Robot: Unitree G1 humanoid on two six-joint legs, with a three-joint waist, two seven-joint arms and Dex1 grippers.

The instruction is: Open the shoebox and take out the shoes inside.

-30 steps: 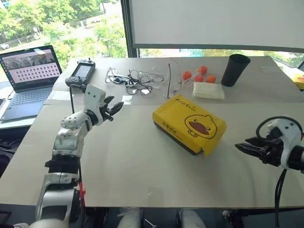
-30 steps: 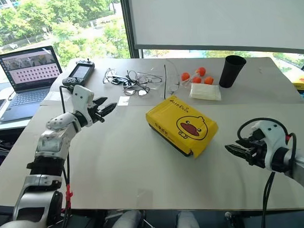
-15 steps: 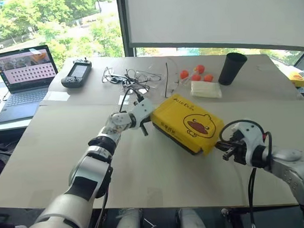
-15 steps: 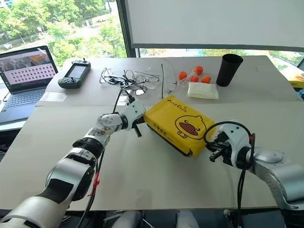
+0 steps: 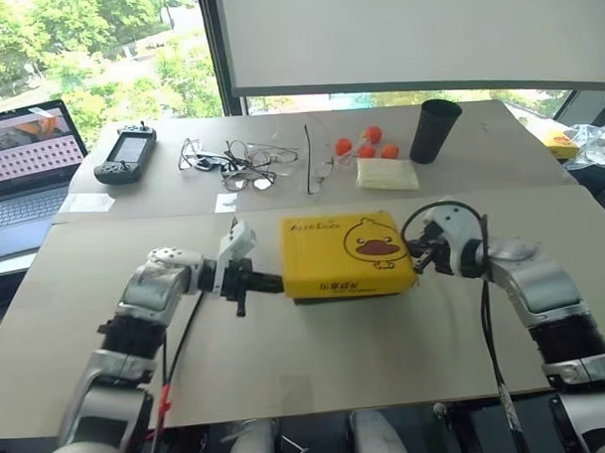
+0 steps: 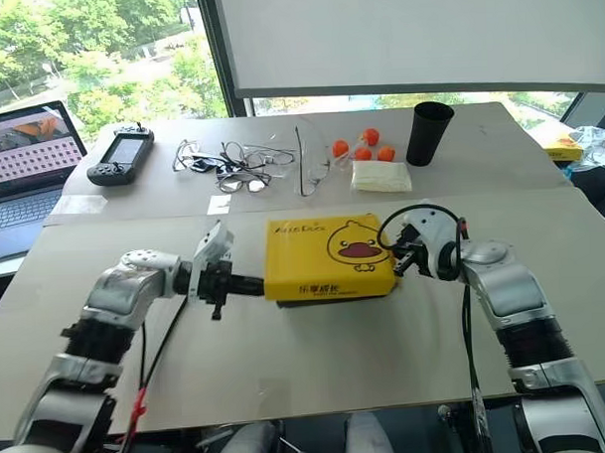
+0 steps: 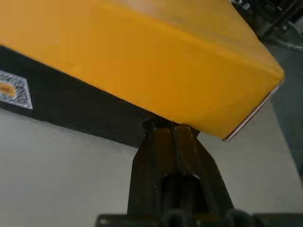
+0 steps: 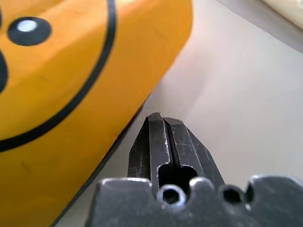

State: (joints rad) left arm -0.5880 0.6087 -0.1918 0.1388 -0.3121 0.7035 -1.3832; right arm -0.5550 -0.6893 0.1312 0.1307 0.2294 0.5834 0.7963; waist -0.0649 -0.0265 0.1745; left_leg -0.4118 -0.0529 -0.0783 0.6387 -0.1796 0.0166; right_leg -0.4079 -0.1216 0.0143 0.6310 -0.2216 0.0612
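The shoebox (image 5: pixel 345 255) lies shut on the table, yellow duck-face lid up, black sides below, its long side along the table's front edge. My left gripper (image 5: pixel 277 282) is shut, its tips against the black side at the box's left end, just under the lid's edge (image 7: pixel 163 124). My right gripper (image 5: pixel 414 261) is shut too, with its tips at the foot of the box's right end (image 8: pixel 158 118). Neither gripper holds anything. The shoes are hidden inside the closed box.
Behind the box lie a white packet (image 5: pixel 386 174), four orange balls (image 5: pixel 364 145), a black cup (image 5: pixel 434 129) and tangled cables with glasses (image 5: pixel 245 159). A controller (image 5: pixel 124 153) and a laptop (image 5: pixel 22 157) sit at the far left, and a yellow packet (image 5: pixel 558 138) at the far right.
Both grippers have shut and come in from the sides to the box's two ends. The box has turned from diagonal to square with the table's front edge. The camera has shifted.
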